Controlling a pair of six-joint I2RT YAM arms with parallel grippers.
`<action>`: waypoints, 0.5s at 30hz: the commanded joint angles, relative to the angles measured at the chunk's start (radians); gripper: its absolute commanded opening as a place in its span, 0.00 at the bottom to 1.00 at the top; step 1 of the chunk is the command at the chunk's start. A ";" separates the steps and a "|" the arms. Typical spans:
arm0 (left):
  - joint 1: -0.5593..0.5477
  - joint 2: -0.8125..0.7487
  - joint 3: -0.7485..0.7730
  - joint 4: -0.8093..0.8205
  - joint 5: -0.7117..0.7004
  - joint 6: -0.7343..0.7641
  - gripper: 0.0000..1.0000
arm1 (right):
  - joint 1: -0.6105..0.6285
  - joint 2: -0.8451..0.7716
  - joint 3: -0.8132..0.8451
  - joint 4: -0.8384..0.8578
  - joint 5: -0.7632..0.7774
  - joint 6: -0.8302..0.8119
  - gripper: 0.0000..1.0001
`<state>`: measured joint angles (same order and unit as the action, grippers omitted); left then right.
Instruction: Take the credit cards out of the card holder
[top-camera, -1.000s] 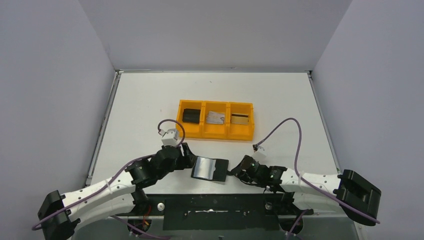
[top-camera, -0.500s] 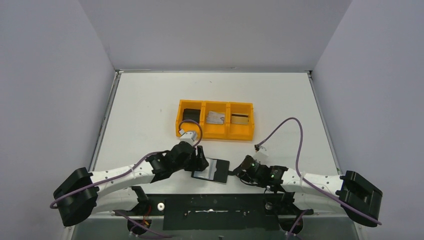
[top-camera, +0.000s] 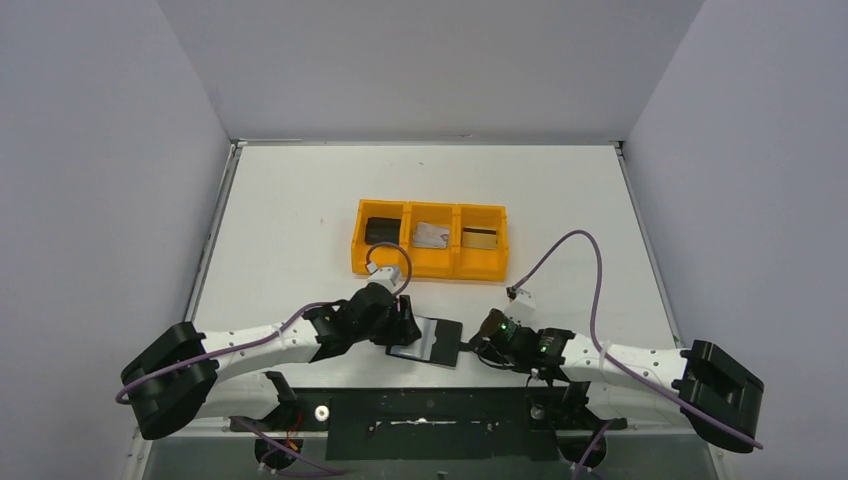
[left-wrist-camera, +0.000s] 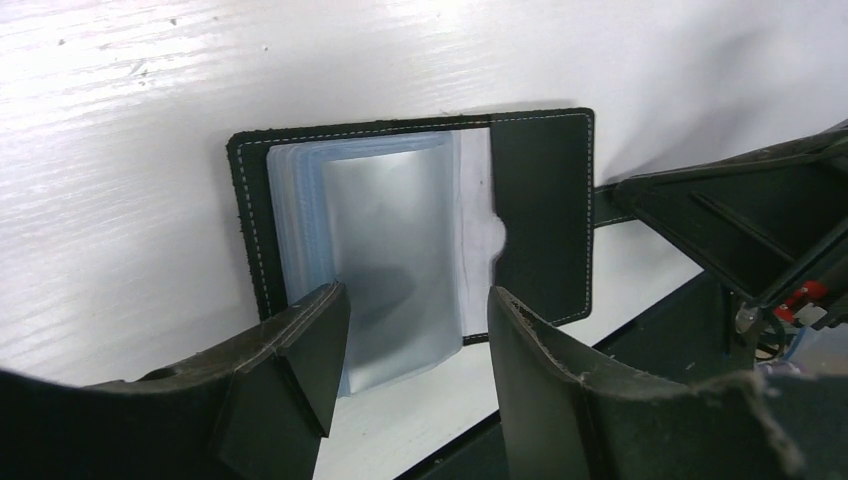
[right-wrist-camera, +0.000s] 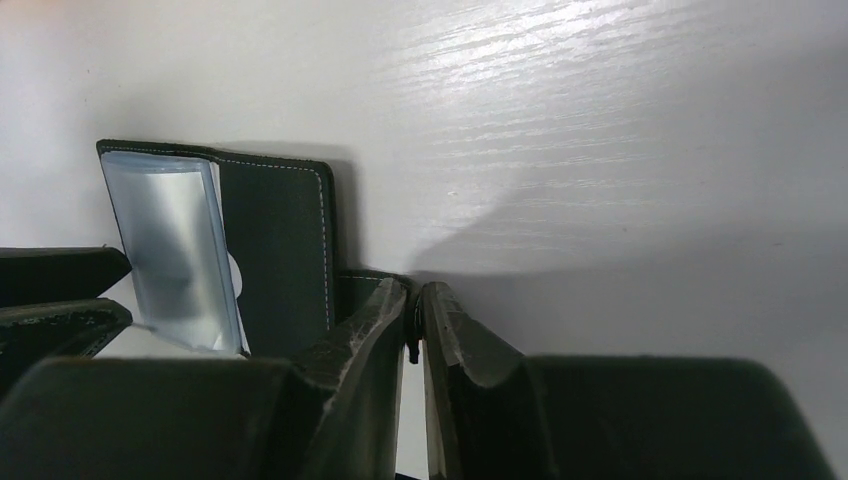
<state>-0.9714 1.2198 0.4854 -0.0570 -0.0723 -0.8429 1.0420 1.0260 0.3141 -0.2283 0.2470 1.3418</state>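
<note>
In orange tray (top-camera: 430, 268), black block (top-camera: 381, 231), silvery card (top-camera: 431, 236), gold card (top-camera: 480, 238)

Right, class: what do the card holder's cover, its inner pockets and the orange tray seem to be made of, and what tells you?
Card holder cover: probably leather or imitation, matte black with pale edge stitching. Inner pockets: clear flexible plastic, glossy, layered, reflecting light. Orange tray: likely rigid moulded plastic, uniform colour.

The card holder (top-camera: 430, 341) lies open on the worktop (top-camera: 300, 220), the left hand (top-camera: 405, 325) at its left edge, the right hand (top-camera: 478, 345) at its right. Beyond it, the orange tray (top-camera: 430, 272) carries a silvery card (top-camera: 431, 236) and a gold card (top-camera: 480, 238).
</note>
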 joint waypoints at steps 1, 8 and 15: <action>0.000 -0.002 0.013 0.110 0.043 -0.013 0.52 | 0.005 0.019 0.064 -0.011 0.028 -0.053 0.14; 0.000 0.026 0.015 0.165 0.091 -0.020 0.52 | 0.007 0.093 0.096 0.013 0.007 -0.072 0.15; 0.000 0.018 0.011 0.137 0.063 -0.022 0.52 | 0.037 0.115 0.146 -0.037 0.036 -0.067 0.20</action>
<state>-0.9714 1.2507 0.4850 0.0338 -0.0017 -0.8600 1.0523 1.1439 0.4019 -0.2436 0.2398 1.2858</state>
